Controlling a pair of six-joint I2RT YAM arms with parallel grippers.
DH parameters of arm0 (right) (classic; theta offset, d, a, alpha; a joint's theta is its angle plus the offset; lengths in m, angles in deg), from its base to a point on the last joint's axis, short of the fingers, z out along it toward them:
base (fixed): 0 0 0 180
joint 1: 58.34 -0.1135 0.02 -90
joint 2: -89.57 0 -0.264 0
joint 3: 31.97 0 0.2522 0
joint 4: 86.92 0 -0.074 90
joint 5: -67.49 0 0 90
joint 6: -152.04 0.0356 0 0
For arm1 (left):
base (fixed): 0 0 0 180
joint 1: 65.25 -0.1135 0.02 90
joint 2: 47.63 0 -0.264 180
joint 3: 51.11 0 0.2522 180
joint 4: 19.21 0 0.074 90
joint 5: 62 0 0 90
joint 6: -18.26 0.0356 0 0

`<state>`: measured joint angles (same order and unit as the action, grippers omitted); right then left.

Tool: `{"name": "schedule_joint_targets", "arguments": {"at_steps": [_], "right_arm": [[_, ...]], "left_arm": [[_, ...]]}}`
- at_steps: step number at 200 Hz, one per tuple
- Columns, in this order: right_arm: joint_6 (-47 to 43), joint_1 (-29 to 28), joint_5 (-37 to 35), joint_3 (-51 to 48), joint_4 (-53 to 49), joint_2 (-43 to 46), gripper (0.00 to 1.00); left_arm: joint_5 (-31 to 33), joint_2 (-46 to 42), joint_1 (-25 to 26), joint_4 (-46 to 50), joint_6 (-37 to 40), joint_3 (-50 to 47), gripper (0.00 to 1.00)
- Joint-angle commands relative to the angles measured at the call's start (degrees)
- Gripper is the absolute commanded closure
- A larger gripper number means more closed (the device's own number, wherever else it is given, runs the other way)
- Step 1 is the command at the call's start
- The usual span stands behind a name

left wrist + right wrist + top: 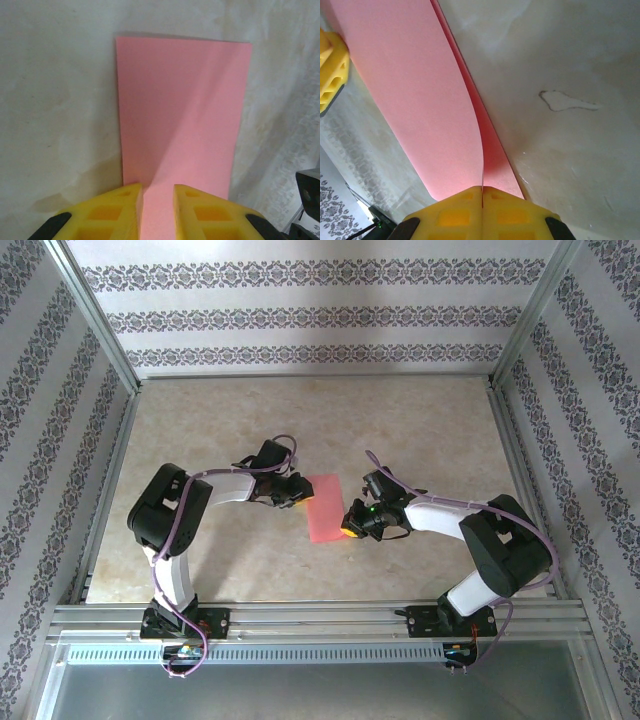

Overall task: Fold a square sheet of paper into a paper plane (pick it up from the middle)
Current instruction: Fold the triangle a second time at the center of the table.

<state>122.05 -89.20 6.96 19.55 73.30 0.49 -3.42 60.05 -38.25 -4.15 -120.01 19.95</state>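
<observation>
The square sheet of paper is pink-red and lies mid-table, folded over into a tall rectangle. My right gripper is at its near right corner. In the right wrist view the gripper is shut on the edge of the upper layer, which curls up off the lower layer. My left gripper is at the sheet's left edge. Its yellow fingers stand a narrow gap apart over the paper, with nothing pinched between them. One left finger touches the paper's left edge.
The marbled tabletop is ringed by aluminium frame rails and patterned walls. A thin outline stain marks the table to the right of the paper.
</observation>
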Motion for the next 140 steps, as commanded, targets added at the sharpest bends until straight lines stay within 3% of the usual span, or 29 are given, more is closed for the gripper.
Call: {"name": "schedule_joint_targets", "arguments": {"at_steps": [1,64,140], "right_arm": [[-1.3,0.4,0.8,1.7,-1.5,1.0,1.0],[-3.5,0.0,2.1,5.7,-1.3,0.0,1.0],[-3.7,-2.7,2.6,11.3,2.2,-7.4,1.0]], "left_arm": [[0.3,1.6,0.6,1.9,1.0,1.5,0.77],[1.3,2.4,0.6,5.1,2.6,1.9,0.78],[0.8,2.7,0.5,4.9,2.9,1.6,0.78]]}}
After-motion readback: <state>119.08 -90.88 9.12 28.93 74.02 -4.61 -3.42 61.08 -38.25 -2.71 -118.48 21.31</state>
